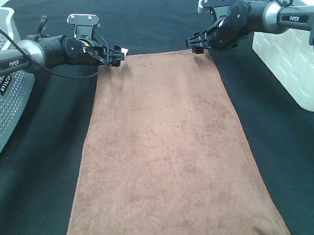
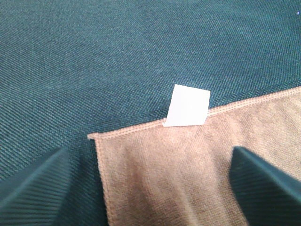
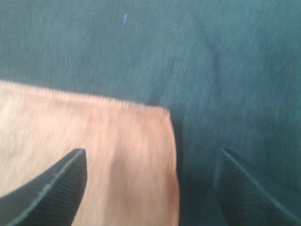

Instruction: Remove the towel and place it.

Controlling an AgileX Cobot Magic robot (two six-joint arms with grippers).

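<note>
Towel lies flat on the black cloth, long axis running away from the camera, far edge under my two grippers. A grey perforated basket sits off its left side, a white bin off its right.

Risks, as I judge them:
- Uneven pinch. If one side closes on pile and the other only on the hem, the towel will swing from one corner and drag.
- Catching the cloth along with the towel. Each gripper has one finger off the towel, over bare cloth, so closing low could nip both layers.
- Right wrist view is blurred; corner position there is less certain, so that side is the likelier miss.

Left gripper: spread wide, holding nothing. The towel's far-left corner sits between the fingers, one finger over the towel, the other over cloth just outside the side hem. White tag stands up from the far edge, between them.

Right gripper: also spread, empty. Far-right corner lies between the fingers, one finger over the towel, the other beyond the side edge, over cloth.
</note>
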